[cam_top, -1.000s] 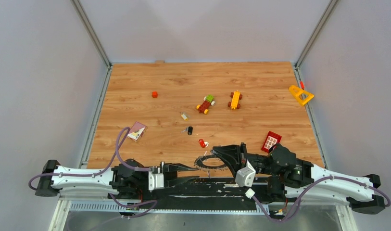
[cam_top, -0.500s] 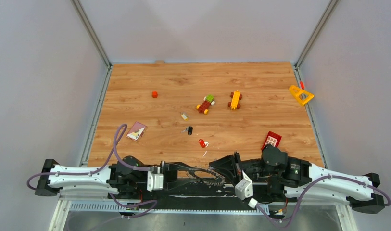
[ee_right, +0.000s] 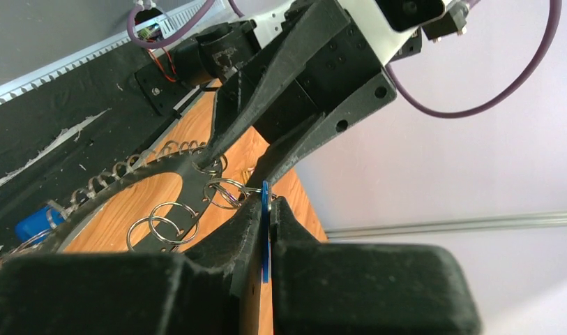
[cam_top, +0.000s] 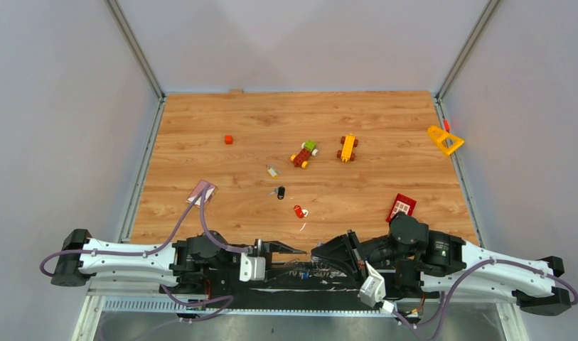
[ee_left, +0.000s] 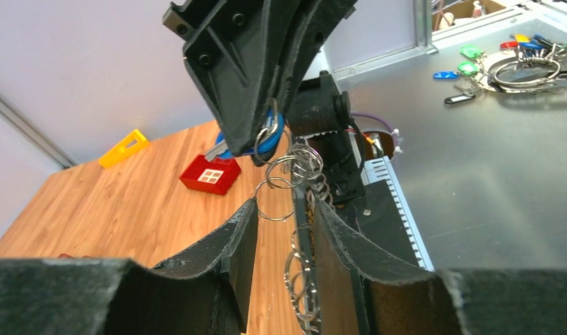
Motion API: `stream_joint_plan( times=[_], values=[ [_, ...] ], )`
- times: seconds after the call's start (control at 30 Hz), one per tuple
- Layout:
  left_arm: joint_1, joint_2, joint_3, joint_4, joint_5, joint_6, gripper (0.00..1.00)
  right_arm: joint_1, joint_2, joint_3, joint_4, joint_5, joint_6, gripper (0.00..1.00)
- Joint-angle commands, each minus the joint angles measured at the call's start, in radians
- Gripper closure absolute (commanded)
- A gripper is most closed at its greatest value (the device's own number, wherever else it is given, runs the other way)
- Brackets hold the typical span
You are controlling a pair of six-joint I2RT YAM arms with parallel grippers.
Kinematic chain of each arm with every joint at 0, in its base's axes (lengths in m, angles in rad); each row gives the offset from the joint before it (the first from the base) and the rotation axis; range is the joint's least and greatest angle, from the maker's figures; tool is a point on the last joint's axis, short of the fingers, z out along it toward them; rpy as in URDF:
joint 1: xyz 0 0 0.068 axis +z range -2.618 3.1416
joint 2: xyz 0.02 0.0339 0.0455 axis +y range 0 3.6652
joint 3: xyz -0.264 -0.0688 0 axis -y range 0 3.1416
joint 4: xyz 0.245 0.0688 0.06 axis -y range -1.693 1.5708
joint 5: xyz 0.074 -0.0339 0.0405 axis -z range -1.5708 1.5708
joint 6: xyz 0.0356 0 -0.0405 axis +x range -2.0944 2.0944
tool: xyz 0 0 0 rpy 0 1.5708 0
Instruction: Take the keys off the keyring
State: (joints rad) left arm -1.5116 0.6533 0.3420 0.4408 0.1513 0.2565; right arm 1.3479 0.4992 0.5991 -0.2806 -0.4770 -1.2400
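Observation:
The keyring (ee_right: 120,187), a flat dark ring hung with small split rings, hovers over the table's near edge between both grippers (cam_top: 308,268). My right gripper (ee_right: 268,204) is shut on a blue key (ee_right: 265,234) that is still linked to the ring; it shows from the other side in the left wrist view (ee_left: 266,139). My left gripper (ee_left: 284,206) stands open, its fingers straddling the keyring's rim (ee_left: 299,276), which runs close to the right finger. Another blue key (ee_right: 33,227) hangs on the ring. A black key (cam_top: 280,192) and a red key (cam_top: 298,211) lie loose on the wood.
A red window block (cam_top: 401,207) lies just behind the right arm. Farther back are two toy vehicles (cam_top: 304,153) (cam_top: 348,148), a red cube (cam_top: 229,139) and a yellow triangle (cam_top: 445,141). A pink card (cam_top: 202,193) lies left. Another key bunch (ee_left: 524,66) rests off the table.
The right gripper has drawn the keyring back toward the near edge. The left arm has reached rightward to meet it, and its jaws have spread wider.

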Motion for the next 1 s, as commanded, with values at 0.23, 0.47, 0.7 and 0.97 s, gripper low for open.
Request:
stream_joint_plan(
  times=[0.23, 0.47, 0.7, 0.97],
  values=[
    [0.001, 0.02, 0.036, 0.13, -0.012, -0.027, 0.55, 0.006, -0.005, 0.075, -0.012, -0.107, -0.091, 1.0],
    [0.001, 0.035, 0.048, 0.153, 0.11, -0.037, 0.56, 0.006, -0.004, 0.079, -0.017, -0.113, -0.106, 1.0],
    [0.001, 0.094, 0.069, 0.188, 0.159, -0.055, 0.56, 0.007, 0.001, 0.079, -0.02, -0.111, -0.113, 1.0],
    [0.001, 0.165, 0.101, 0.178, 0.117, -0.054, 0.56, 0.005, -0.006, 0.083, -0.016, -0.137, -0.115, 1.0]
  ],
)
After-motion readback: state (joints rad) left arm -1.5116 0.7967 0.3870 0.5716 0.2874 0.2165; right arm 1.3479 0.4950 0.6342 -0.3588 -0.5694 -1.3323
